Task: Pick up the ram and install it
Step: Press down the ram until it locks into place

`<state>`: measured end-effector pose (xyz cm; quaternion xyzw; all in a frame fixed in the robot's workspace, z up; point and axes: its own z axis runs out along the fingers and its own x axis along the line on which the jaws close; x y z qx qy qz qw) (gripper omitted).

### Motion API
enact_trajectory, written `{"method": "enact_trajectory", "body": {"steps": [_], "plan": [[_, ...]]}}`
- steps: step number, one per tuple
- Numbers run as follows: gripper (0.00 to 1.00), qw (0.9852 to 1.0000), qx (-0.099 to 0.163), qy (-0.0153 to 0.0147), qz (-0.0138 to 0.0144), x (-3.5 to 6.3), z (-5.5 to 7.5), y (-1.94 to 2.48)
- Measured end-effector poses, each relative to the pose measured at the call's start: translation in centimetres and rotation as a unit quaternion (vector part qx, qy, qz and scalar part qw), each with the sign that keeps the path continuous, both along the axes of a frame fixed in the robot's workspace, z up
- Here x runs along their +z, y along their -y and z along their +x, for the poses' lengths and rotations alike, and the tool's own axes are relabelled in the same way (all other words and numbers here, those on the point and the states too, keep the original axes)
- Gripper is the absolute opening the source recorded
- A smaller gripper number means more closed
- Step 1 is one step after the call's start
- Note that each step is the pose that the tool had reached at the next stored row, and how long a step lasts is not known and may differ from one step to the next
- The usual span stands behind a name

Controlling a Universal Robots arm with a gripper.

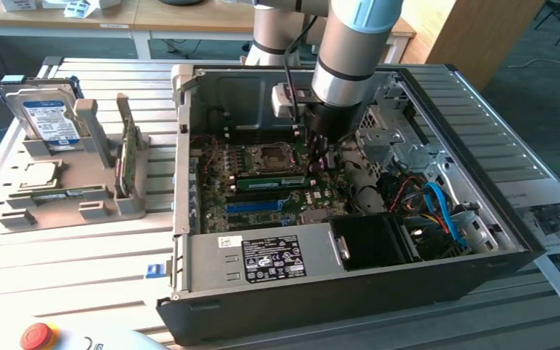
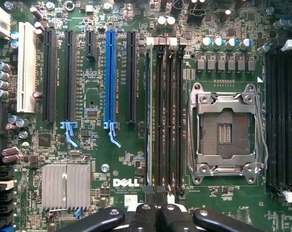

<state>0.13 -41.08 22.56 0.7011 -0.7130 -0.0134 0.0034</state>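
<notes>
Down inside the open computer case (image 1: 358, 292) on the slatted tabletop (image 1: 85, 248): claw (image 2: 157, 212) clenched shut, poised right over the bank of memory slots (image 2: 167, 116) beside the CPU socket (image 2: 226, 128). Ram (image 1: 270, 182) standing on edge in that bank (bright green, seen side-on in the exterior view), just below the claw. Not gripped; cannot tell whether touching. Well off toward the exterior view's left, a hard drive (image 1: 49, 117) propped upright in a grey tray (image 1: 66, 214).
</notes>
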Motion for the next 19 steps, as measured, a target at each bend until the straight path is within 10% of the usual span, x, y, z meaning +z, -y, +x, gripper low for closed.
{"method": "enact_trajectory", "body": {"steps": [19], "plan": [[0.11,1.0000,0.000,-0.0001,-0.0001,-0.26,0.00,0.00]]}}
